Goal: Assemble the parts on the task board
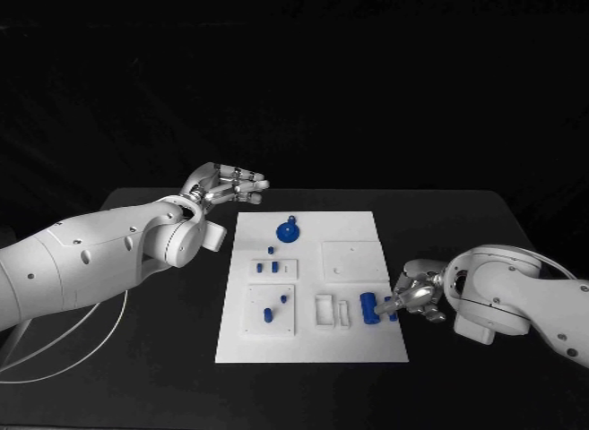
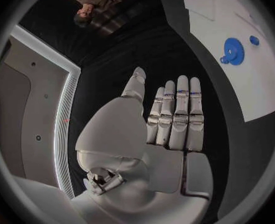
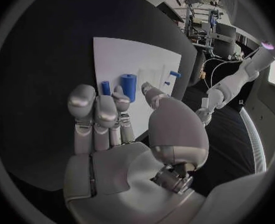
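two silver hands are showing on your screen. nearest you, the right hand (image 1: 417, 298) is hovering at the near right edge of the white rectangular task board (image 1: 314, 345), its fingers (image 3: 99, 109) curled close together over a stubby blue cylinder part (image 1: 369, 307); you cannot tell whether it is touching or gripping it. farther back, a round blue gear-shaped part (image 1: 288, 233) is lying near the board's far edge. beyond the far left corner, the left hand (image 1: 227, 188) is hanging over the black table (image 1: 152, 358), fingers straight, side by side, holding nothing.
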